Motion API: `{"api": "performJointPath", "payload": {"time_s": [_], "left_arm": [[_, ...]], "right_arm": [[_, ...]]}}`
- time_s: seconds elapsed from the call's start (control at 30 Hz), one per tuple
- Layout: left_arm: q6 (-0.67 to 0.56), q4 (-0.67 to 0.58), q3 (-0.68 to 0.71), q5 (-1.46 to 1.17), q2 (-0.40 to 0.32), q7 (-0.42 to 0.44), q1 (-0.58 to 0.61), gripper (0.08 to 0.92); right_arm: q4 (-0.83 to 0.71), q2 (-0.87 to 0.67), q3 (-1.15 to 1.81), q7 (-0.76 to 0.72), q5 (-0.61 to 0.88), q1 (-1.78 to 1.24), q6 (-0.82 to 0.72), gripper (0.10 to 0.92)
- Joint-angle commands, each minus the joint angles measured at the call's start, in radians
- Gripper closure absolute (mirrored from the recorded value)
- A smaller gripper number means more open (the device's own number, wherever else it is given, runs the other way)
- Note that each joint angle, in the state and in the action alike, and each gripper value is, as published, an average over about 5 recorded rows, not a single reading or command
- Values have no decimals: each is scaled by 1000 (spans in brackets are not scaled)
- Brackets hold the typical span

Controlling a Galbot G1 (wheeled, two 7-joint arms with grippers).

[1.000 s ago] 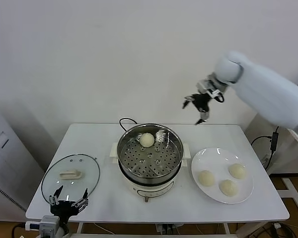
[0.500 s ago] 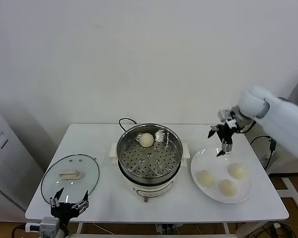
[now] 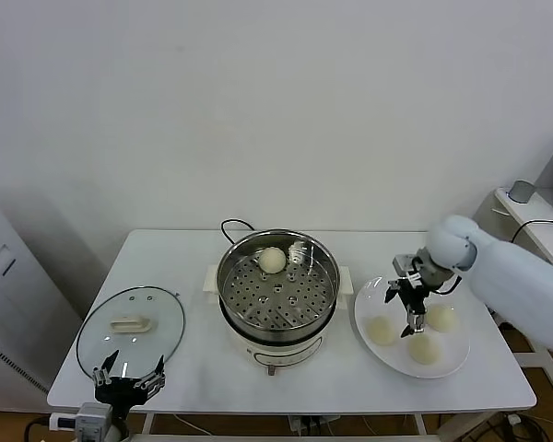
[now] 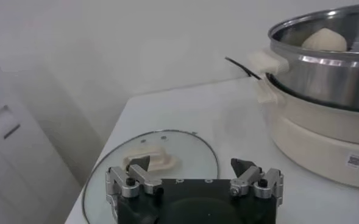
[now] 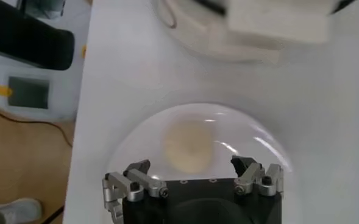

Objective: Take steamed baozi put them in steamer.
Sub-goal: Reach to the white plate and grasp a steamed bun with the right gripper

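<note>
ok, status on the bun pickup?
Right gripper open above plate, empty. Left gripper open, parked by glass lid. One baozi in steamer, three on plate. Nothing blocking.

My right gripper hides part of the plate. My wrist camera shows just one bun, and it looks blurry. My left gripper is cut off low down. The steamer runs off the edge.
</note>
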Motion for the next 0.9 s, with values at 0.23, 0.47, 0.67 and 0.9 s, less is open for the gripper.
{"api": "performJointPath", "payload": {"time_s": [0.23,0.47,0.67,0.9], "left_arm": [[-2,22,1,17,-46,4,-7,177],[-5,35,-1,32,-48,5,-13,177],[-4,35,-3,32,-47,7,-15,177],[-4,34,4,34,-49,9,-16,177]], "right_arm": [[-50,58,62,47,-109,-113,43,203],[-82,90,68,55,-121,-117,42,203],[-93,108,71,61,-126,-121,43,203],[-99,119,75,71,-138,-131,44,203]]}}
